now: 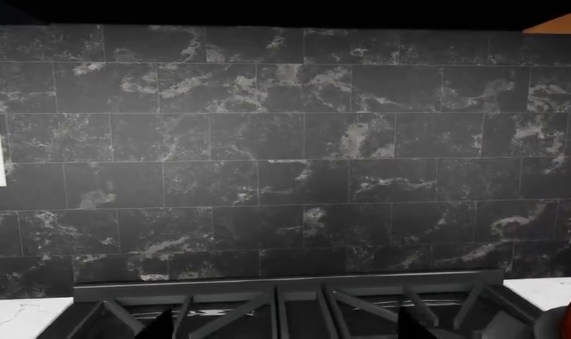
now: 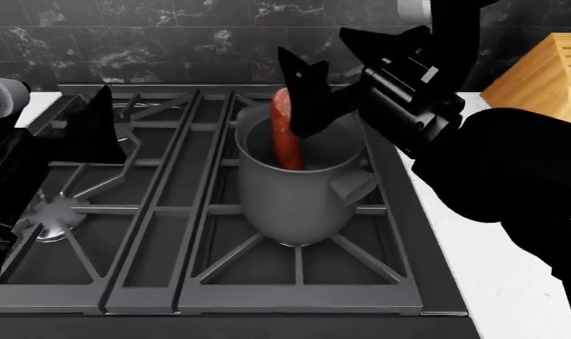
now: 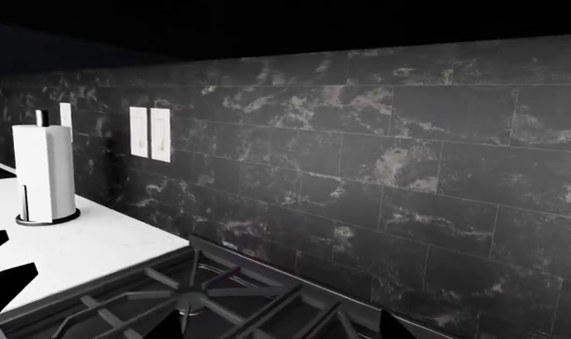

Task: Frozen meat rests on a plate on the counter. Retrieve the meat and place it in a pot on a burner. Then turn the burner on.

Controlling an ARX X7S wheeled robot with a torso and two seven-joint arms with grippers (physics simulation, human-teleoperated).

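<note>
While your right claw [image 2: 313, 95] stands spread, clear of the reddish-brown sausage-like meat [image 2: 287, 134], upright inside the tall matte-grey pot [image 2: 299, 201], your left claw's [image 2: 92, 131] opening can't be told.

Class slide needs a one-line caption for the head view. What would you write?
Right gripper poised over the grey pot on the stove, the frozen meat standing upright inside.

Right gripper [image 2: 323, 70] raised at centre, fingers spread apart, left gripper [image 2: 97, 116] low at left

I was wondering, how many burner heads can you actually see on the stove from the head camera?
2: a front-left burner head and a rear-left burner head, partly behind the left arm. Any under the pot are hidden.
</note>
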